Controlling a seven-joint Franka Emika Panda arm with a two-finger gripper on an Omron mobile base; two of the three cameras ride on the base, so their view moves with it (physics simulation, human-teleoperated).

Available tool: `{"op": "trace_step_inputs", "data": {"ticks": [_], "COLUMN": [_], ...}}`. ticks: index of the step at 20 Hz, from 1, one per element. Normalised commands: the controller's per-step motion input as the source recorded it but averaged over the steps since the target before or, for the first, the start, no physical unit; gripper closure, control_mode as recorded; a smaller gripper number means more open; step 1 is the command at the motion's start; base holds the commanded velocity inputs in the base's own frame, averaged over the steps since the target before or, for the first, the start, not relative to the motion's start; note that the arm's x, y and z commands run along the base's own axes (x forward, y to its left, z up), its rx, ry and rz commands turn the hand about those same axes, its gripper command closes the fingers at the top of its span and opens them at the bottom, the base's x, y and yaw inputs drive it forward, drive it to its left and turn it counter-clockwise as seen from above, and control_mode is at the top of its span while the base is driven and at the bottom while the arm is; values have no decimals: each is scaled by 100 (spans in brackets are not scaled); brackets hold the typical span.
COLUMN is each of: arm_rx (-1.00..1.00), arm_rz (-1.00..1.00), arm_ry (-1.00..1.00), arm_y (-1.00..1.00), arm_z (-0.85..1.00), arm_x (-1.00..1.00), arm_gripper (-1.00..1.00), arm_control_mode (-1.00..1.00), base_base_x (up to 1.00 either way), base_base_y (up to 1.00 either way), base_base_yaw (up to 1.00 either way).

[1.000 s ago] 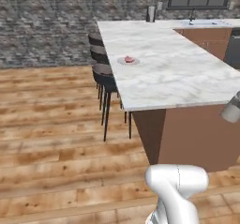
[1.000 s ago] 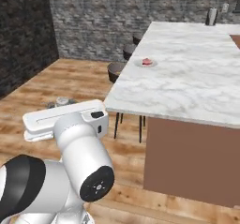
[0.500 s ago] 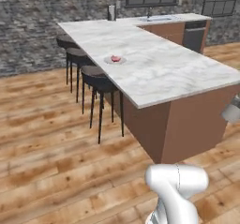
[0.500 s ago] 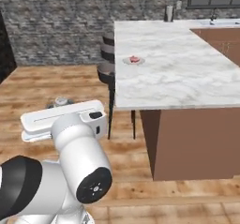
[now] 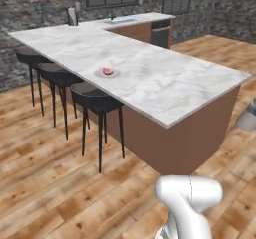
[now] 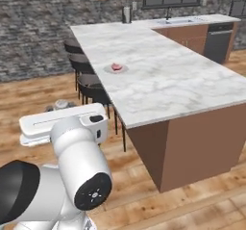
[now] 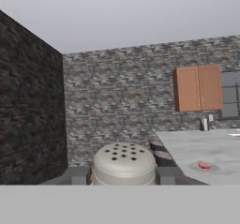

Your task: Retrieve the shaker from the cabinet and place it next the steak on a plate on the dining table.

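- Clearly the claw (image 7: 123, 175) was clenched on the shaker (image 7: 124, 164), whose perforated pale top sat between the two dark fingertips (image 7: 76, 175) in the hand view.
- Far off on the marble tabletop (image 5: 165, 85) lay the steak (image 5: 108, 72) on its plate (image 5: 116, 74), near the stool-side edge, well apart from the carried shaker.
- Judging from that gap, a slip during the carry was the main risk: a jolt could loosen the smooth round body.
- Three stools (image 5: 96, 99) stood along the left edge; an approach from that side could bump them.
- Setting the shaker down too close might have nudged the plate or tipped the shaker.
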Motion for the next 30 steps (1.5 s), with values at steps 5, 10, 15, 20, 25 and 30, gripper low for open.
{"op": "trace_step_inputs", "data": {"ticks": [5,10,15,20,25,30], "arm_rx": [0,0,0,0,0,0], "arm_rz": [0,0,0,0,0,0], "arm_ry": [0,0,0,0,0,0], "arm_y": [0,0,0,0,0,0], "arm_z": [0,0,0,0,0,0], "arm_x": [0,0,0,0,0,0], "arm_gripper": [100,100,100,100,100,100], "arm_control_mode": [100,100,100,100,100,100], "base_base_x": [37,48,64,95,100,90], "base_base_y": [100,100,100,100,100,84], "base_base_yaw": [-27,-29,-28,-30,-34,-33]}}
